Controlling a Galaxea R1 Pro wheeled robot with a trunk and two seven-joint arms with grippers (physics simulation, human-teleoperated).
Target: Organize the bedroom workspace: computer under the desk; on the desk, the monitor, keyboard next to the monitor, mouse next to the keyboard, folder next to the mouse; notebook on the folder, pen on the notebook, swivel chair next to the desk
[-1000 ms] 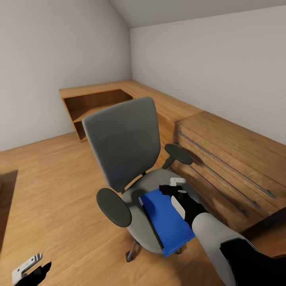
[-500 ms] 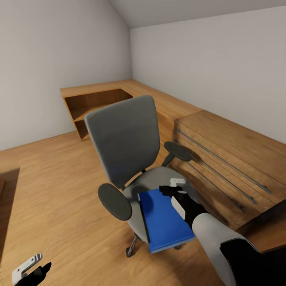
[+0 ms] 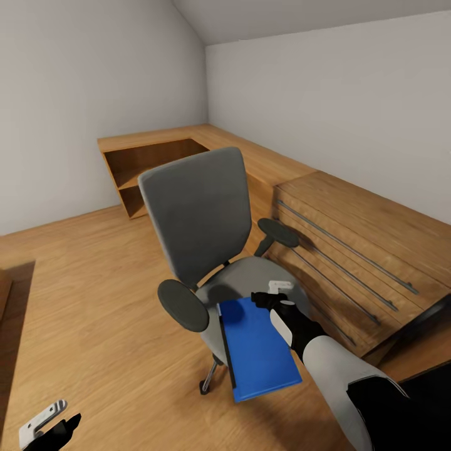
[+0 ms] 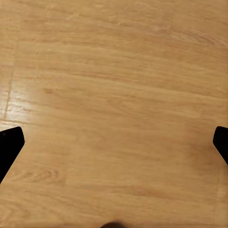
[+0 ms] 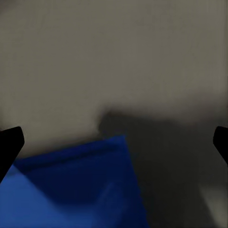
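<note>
floor (image 4: 114, 95): matt wood | swivel chair (image 3: 194, 213): grey, perhaps cloth | folder (image 3: 260, 351): smooth blue

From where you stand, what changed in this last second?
The whole view shifted, so the camera moved, apparently backing away. The folder kept its place beside the right gripper while the swivel chair slid away in the picture. The folder now overhangs the seat's front edge further and has turned slightly. The pictures don't settle whether it is gripped. The left gripper stayed low over the floor, open.
</note>
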